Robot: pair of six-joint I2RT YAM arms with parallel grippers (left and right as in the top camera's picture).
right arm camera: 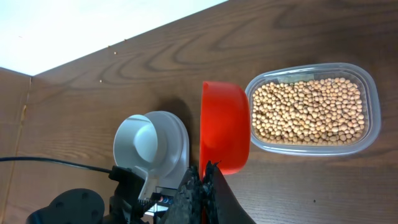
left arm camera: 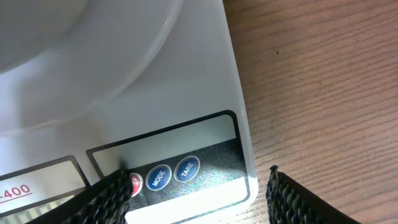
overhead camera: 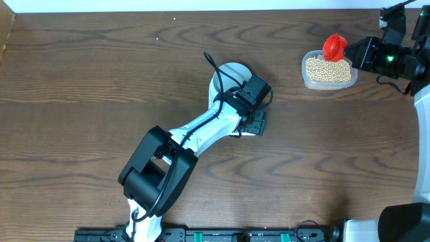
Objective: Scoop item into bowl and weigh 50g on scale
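Observation:
The pale bowl (overhead camera: 235, 71) stands on the white scale (left arm camera: 208, 81), mostly under my left arm; it looks empty in the right wrist view (right arm camera: 148, 144). My left gripper (left arm camera: 196, 190) is open, low over the scale's button panel, its left finger beside the red button (left arm camera: 134, 183). It also shows in the overhead view (overhead camera: 254, 124). The tan beans (overhead camera: 328, 69) fill a clear tub (right arm camera: 370, 118) at the back right. My right gripper (right arm camera: 204, 182) is shut on the handle of a red scoop (right arm camera: 225, 127), held just left of the tub.
MODE and TARE buttons (left arm camera: 173, 173) lie between my left fingers. The scale's edge and bare wood (left arm camera: 323, 93) lie to the right of it. A light wall strip (overhead camera: 201, 5) runs along the table's far edge. A rail (overhead camera: 201, 235) lines the near edge.

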